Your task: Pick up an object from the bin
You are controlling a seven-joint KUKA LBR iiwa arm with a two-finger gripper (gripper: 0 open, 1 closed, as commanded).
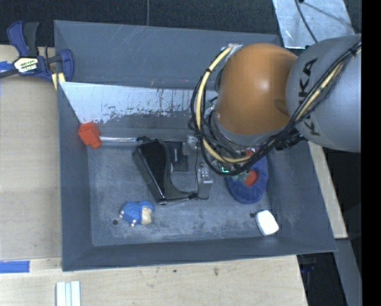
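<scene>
From the overhead camera view I have the gripper (185,171) low in the middle of the grey metal bin (177,228), hanging under the arm's orange cover. I cannot tell how far it is open or whether it has hold of anything: a flat black slab (155,167) sits hard against its left side, and I cannot say if that is tool or loose object.

The nearest clear candidate is a blue rounded soft thing with a red spot (249,185), just to the gripper's right and half under the wrist cables. A small blue-and-cream toy (137,213) lies near the front, a white pebble-like piece (267,222) sits in the front right corner, and an orange block (88,134) is far left.

My worry: closing here may catch nothing or scrape the floor, and the wrist could shove the blue thing aside unseen.
</scene>
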